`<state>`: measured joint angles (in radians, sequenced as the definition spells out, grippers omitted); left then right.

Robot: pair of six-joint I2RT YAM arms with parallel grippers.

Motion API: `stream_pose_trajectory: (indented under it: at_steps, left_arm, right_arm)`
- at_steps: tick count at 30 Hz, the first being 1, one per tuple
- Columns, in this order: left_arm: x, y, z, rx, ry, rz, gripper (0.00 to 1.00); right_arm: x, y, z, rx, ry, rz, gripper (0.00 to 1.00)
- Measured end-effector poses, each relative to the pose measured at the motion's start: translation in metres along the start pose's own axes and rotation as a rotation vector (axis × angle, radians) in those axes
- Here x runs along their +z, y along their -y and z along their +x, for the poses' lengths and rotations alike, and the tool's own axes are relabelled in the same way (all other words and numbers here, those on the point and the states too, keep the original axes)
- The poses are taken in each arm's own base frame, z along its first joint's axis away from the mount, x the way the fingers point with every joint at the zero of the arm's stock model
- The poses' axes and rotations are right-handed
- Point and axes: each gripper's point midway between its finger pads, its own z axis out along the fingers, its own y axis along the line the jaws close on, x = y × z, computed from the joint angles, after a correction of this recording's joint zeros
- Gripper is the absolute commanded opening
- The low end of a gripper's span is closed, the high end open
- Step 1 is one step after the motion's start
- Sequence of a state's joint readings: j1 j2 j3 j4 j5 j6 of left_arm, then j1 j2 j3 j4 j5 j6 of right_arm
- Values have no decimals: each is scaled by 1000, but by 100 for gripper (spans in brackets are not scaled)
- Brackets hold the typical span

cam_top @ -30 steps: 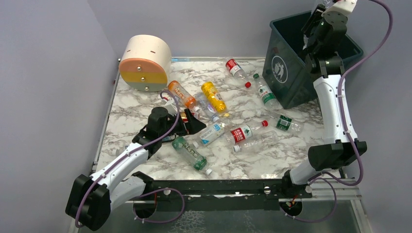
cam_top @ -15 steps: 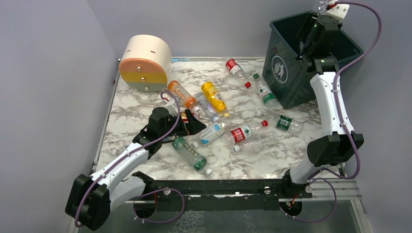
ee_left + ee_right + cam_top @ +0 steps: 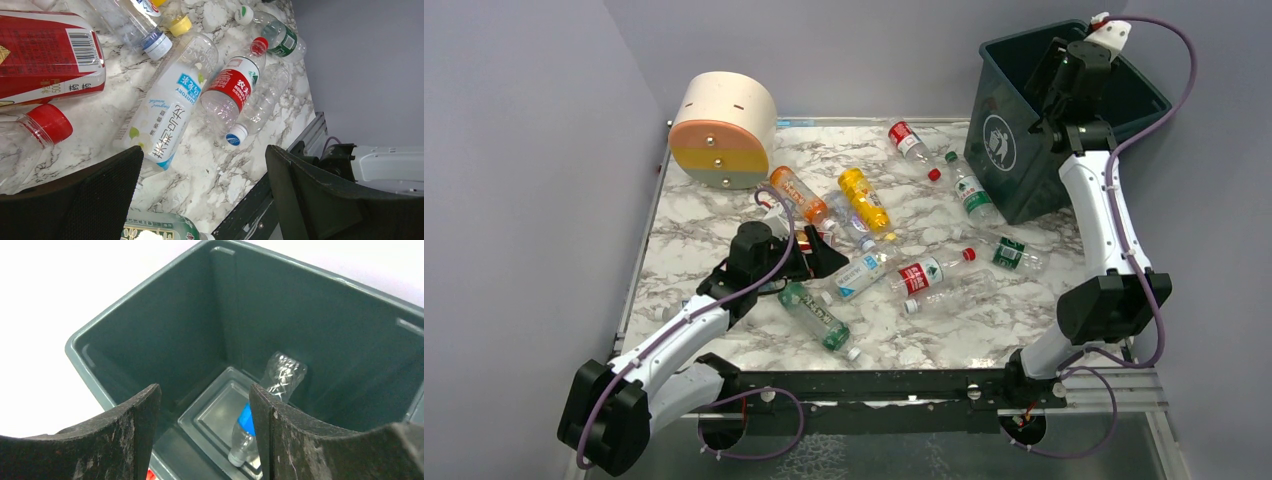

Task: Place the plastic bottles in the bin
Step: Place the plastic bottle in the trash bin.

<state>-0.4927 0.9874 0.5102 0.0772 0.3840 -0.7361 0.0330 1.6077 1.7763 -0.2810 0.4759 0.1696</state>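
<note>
Clear blue-labelled plastic bottle (image 3: pixel 250 420) seen in dark teal square bin (image 3: pixel 165 325) beneath the released right hand (image 3: pixel 204 395); its rim could be clipped on withdrawal.

In the right wrist view, a finger (image 3: pixel 310 440) of the right gripper (image 3: pixel 205 440) hides one side of the clear bottle (image 3: pixel 285 372) lying in the bin (image 3: pixel 150 325). The red spot (image 3: pixel 151 474) at the bottom edge is too small to tell. In the left wrist view, the upper left edge cuts off the red-labelled bottle (image 3: pixel 45 55), and the bottom edge cuts off the green bottle (image 3: pixel 160 231).
</note>
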Motion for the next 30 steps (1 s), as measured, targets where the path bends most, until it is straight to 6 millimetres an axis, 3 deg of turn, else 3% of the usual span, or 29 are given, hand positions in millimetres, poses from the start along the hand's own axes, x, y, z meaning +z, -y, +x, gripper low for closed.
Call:
stream_pose_trajectory:
  at_steps: [5, 10, 13, 17, 24, 30]
  left_arm:
    - [-2, 3, -3, 5, 14, 5, 99]
    - [-6, 7, -7, 14, 34, 16, 99]
    - [-6, 8, -8, 17, 39, 21, 99]
    - [-6, 8, -8, 18, 38, 20, 99]
    - [-5, 5, -10, 41, 50, 6, 99]
    - [-5, 6, -13, 49, 68, 6, 99]
  right_arm:
    - [-2, -3, 7, 13, -22, -23, 75]
    - [-18, -12, -6, 50, -16, -98, 84]
    - [-31, -20, -13, 72, -25, -162, 100]
    - [-48, -32, -17, 90, -43, -258, 100]
    - [-82, -77, -14, 90, -100, -511, 100]
    - [-127, -128, -5, 77, -161, -774, 100]
